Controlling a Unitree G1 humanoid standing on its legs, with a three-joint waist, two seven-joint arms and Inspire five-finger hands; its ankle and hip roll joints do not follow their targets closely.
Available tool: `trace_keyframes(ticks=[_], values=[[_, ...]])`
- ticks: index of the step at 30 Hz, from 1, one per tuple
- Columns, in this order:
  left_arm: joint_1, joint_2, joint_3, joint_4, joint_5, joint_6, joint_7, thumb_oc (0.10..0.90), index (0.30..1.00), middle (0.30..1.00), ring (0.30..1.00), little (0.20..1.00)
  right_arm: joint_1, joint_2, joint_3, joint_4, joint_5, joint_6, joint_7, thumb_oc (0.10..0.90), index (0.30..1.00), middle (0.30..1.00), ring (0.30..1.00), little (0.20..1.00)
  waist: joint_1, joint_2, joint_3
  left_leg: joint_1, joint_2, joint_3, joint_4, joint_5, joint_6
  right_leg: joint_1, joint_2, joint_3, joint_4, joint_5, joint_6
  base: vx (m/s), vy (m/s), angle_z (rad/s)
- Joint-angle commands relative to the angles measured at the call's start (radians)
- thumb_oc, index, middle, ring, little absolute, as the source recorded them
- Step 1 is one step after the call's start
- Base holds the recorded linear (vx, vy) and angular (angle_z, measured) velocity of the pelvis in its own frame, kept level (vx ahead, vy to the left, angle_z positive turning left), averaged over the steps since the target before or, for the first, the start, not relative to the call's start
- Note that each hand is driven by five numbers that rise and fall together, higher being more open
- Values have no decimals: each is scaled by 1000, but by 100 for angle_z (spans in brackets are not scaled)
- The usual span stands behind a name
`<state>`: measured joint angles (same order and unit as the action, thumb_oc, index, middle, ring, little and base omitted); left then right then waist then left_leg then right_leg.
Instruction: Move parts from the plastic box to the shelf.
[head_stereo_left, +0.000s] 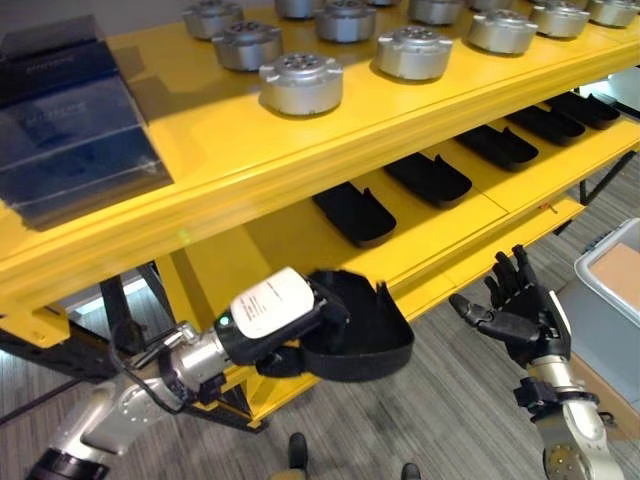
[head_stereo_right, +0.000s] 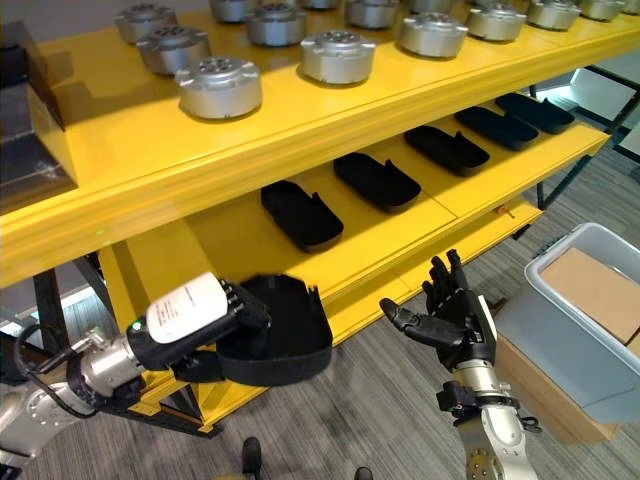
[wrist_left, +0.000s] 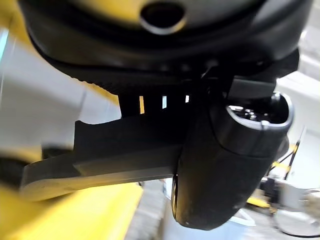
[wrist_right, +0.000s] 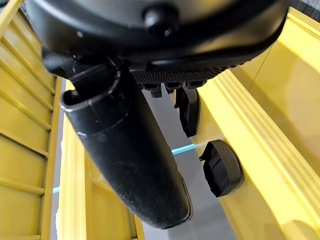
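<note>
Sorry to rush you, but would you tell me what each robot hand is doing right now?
Left robot hand: closed on a black plastic part, at the lower shelf's front edge.
Right robot hand: open, holding nothing.

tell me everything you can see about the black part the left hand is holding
The black part is a matte, plastic-looking shallow tray shell with raised walls, a rounded end and a notched rim. The left robot hand grips one end, holding it roughly level, open side up, at the front edge of the yellow shelf's lower level. It matches the parts lying there.
</note>
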<state>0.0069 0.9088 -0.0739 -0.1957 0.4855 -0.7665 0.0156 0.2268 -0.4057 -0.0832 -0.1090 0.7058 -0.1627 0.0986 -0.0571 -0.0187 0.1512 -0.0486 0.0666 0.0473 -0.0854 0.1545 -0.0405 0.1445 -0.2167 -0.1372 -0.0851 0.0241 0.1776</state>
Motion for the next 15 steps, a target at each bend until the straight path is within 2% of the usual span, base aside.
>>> trace_keyframes(ticks=[1, 4, 9, 15], values=[[-103, -22, 31, 5, 70, -63, 223, 400, 300, 300, 300, 300, -121, -61, 1, -36, -35, -97, 11, 900, 1000, 1000, 1000, 1000, -10, 8, -74, 94, 50, 46, -2, -110, -15, -65, 18, 6, 18, 37, -22, 10, -30, -3], [-150, 31, -51, 71, 311, -39, 422, 400, 300, 300, 300, 300, -148, -82, 24, -19, -32, -98, 11, 900, 1000, 1000, 1000, 1000, -22, 9, -81, 102, 58, 57, -2, -112, -19, -59, 18, 11, 6, 44, -18, 23, -47, -1], [-230, 88, -158, 126, 492, 2, 602, 400, 300, 300, 300, 300, -173, -101, 52, -3, -24, -99, 5, 900, 1000, 1000, 1000, 1000, -34, 14, -86, 109, 68, 69, -2, -112, -23, -58, 22, 17, 7, 42, -17, 15, -35, -13], [-299, 114, -248, 189, 469, 141, 546, 400, 300, 300, 300, 300, -190, -108, 77, 18, -20, -106, 1, 900, 1000, 1000, 1000, 1000, -46, 21, -91, 114, 74, 78, -2, -112, -24, -58, 27, 24, 8, 36, -18, 5, -40, -8]])
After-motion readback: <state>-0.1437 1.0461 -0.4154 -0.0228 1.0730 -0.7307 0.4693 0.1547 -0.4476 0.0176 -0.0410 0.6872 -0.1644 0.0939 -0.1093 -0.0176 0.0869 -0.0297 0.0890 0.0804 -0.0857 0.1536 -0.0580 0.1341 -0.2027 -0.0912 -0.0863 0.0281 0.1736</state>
